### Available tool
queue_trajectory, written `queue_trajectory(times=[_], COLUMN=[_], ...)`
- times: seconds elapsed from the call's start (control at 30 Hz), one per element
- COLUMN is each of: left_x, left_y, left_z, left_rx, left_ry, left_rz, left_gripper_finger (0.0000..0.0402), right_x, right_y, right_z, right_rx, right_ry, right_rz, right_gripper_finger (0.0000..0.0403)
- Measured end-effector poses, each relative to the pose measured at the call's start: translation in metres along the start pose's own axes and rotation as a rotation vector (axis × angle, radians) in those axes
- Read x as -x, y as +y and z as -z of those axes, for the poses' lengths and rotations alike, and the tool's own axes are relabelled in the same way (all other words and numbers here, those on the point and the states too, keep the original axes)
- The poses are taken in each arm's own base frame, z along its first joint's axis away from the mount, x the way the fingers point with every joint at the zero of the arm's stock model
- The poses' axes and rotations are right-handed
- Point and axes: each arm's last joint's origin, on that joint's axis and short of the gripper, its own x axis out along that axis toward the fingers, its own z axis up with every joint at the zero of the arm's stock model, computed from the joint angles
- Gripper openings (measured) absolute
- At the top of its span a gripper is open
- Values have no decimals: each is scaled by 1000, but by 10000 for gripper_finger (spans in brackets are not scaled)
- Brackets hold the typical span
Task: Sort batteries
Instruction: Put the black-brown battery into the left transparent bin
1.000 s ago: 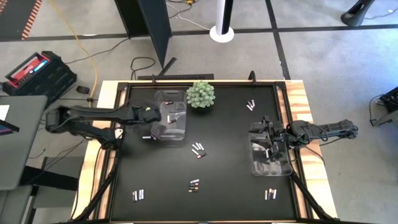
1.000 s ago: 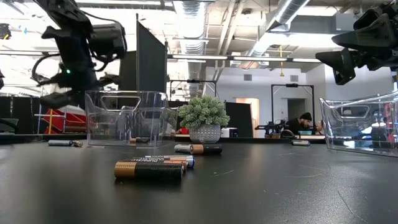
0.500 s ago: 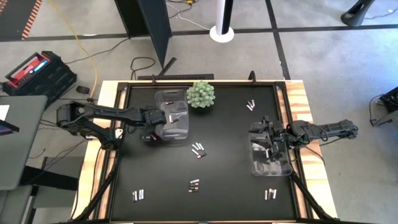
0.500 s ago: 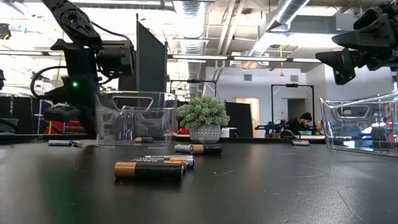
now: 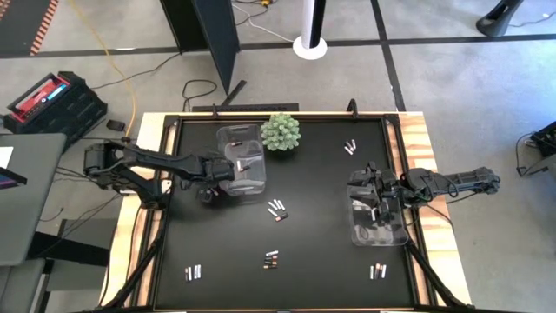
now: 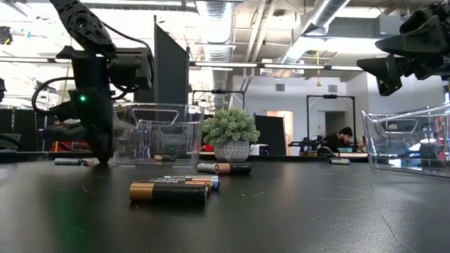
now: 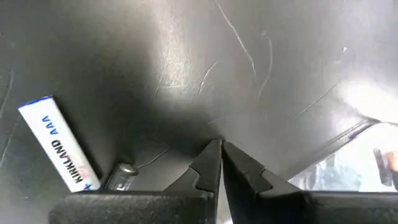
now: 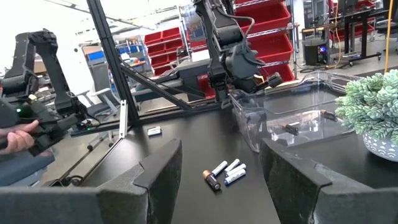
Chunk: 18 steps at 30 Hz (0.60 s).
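Batteries lie in small groups on the black table: one group (image 5: 277, 209) in the middle, others (image 5: 271, 258) (image 5: 193, 272) (image 5: 377, 271) toward the near edge, one (image 5: 350, 146) at the far right. My left gripper (image 5: 208, 193) (image 6: 104, 159) is shut and points down at the near left corner of the left clear bin (image 5: 243, 165). A white AAA battery (image 7: 59, 146) and a silver one (image 7: 124, 174) lie on the table just beside its fingertips (image 7: 219, 149). My right gripper (image 5: 367, 187) (image 8: 221, 186) hangs open and level over the right clear bin (image 5: 378, 217). My left gripper has its shut fingertips (image 7: 211, 155) low over the table top, between the white battery and the bin's wall (image 7: 348, 134). They point steeply down. I cannot tell whether they touch the table, the bin or a battery.
A green spiky plant (image 5: 281, 132) in a pot stands at the bin's far right corner. A few batteries (image 5: 241, 163) lie inside the left bin. Two dark copper-ended batteries (image 6: 169, 191) lie close to the near edge. A person's hand (image 8: 18, 138) shows beyond the table.
My left gripper, still shut, has come down and toward the table's right, and has rolled, ending at the left bin's near left corner. The left bin has slid a little toward the table's right.
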Motion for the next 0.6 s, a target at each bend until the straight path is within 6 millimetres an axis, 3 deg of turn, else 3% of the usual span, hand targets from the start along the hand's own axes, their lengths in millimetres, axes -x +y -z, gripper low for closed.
queue_trajectory(times=[0.6], left_x=[8], left_y=[19], left_z=[10], left_rx=[-86], left_ry=[49], left_rz=[-7], left_gripper_finger=[16], right_x=[0], right_y=[0], right_z=[0], right_rx=[0], right_ry=[0], right_rz=[0], right_gripper_finger=[235])
